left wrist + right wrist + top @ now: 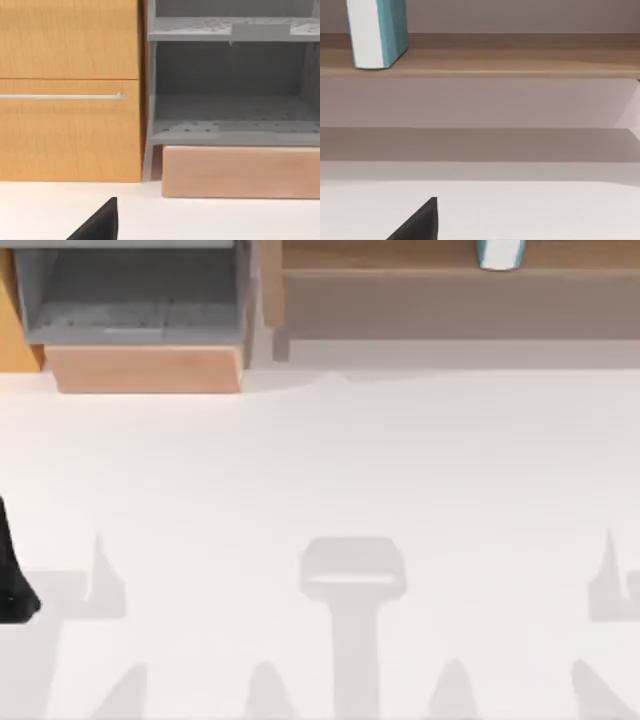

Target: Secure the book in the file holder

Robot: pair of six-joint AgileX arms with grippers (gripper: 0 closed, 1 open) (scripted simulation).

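Book [499, 254] stands upright on our shelf [400, 260], well apart from the holder [140, 370] at left; we cannot tell either claw's state.

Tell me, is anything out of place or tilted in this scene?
Nothing is tilted or damaged. The book stands upright on the wooden shelf, apart from the file holder, where it belongs.

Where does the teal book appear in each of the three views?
Top view: book at the top edge, right of centre, upright on the long wooden shelf.
Left wrist view: not in it.
Right wrist view: book standing on the shelf.
Shared landmark: that shelf.
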